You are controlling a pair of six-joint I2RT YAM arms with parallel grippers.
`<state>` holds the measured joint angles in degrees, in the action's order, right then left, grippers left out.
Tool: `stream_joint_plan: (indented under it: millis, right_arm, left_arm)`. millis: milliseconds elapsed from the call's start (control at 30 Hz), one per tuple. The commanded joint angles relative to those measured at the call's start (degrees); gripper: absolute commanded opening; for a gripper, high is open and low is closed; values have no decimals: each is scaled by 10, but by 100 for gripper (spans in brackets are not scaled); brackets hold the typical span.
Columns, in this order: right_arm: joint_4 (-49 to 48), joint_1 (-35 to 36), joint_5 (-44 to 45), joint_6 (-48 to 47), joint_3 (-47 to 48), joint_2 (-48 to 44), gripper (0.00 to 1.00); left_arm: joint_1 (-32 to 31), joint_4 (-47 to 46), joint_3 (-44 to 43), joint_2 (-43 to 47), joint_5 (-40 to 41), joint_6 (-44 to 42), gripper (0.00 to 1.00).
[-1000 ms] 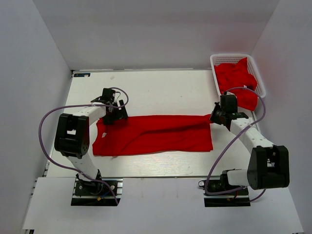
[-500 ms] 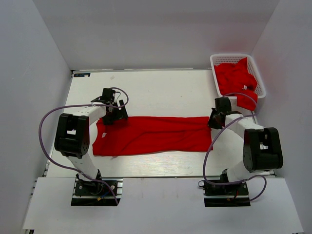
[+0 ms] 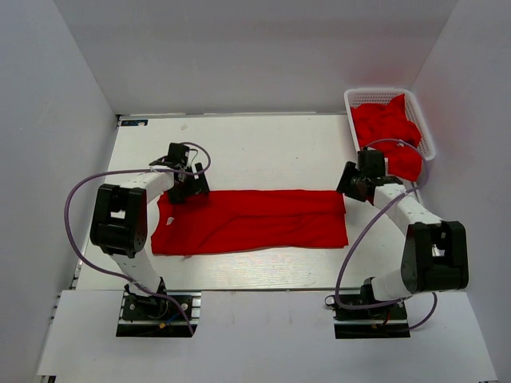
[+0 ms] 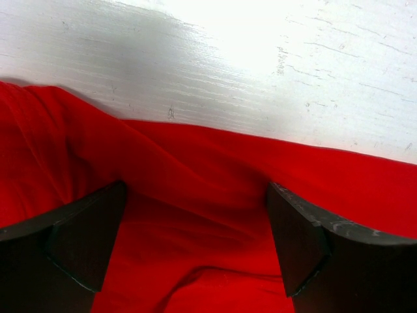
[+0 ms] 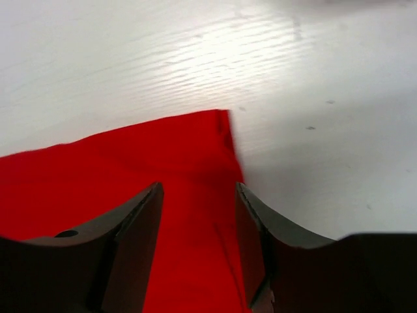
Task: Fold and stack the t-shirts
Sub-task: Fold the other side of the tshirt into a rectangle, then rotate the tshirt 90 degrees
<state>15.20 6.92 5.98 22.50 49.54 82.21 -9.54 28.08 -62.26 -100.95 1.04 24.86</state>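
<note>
At the left end of the white table (image 3: pixel 263 148), the left gripper (image 3: pixel 188 185) stands wide open over the far corner of a bright red soft cloth t-shirt (image 3: pixel 251 219), which lies flat as a long band, seemingly folded once lengthwise. At its right far corner the right gripper (image 3: pixel 352 185) has its jaws parted too, holding nothing. By my reckoning the crosswise folds remain, and the crumpled red t-shirts (image 3: pixel 387 128) in the white plastic lattice basket (image 3: pixel 379 92) at the far right wait untouched, with no stack begun.

The left arm (image 3: pixel 148 185) and right arm (image 3: pixel 403 209) are built of white links joined by bulky black joint housings. Behind the left claw (image 3: pixel 193 189) and right claw (image 3: pixel 350 188), a lilac cable (image 3: pixel 72 203) loops from each wrist. The fingers (image 4: pixel 306 241) are matte black wedges with scuffed grey edges.
</note>
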Motion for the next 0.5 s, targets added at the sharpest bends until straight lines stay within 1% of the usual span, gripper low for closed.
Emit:
stream_joint_plan:
  millis: [0, 67, 133, 200, 267, 300, 367, 433, 467]
  right_arm:
    - [-19, 10, -101, -20, 19, -9, 54]
    - [-27, 13, -142, -18, 17, 10, 54]
    - [-32, 16, -153, -12, 18, 29, 54]
    - [-32, 16, -163, -5, 21, 55, 57]
    - [-32, 17, -168, 1, 23, 75, 65]
    - [-32, 14, -170, 8, 21, 80, 78]
    - [-28, 14, -169, 9, 16, 93, 90]
    - [-13, 14, -177, 11, 11, 112, 90]
    - [-12, 16, -177, 11, 2, 117, 90]
  left_arm:
    - [4, 8, -16, -5, 17, -7, 100]
    - [4, 8, -16, -5, 12, -7, 100]
    - [4, 8, -16, -10, 12, -7, 100]
    - [4, 8, -16, -16, 6, -7, 100]
    - [4, 8, -28, -25, 6, -7, 100]
    - [4, 8, -34, -31, 6, -7, 100]
    - [4, 1, -49, -63, -2, -7, 100]
    - [4, 1, -90, -95, -11, -12, 100]
    - [4, -4, -128, -135, -16, -18, 100]
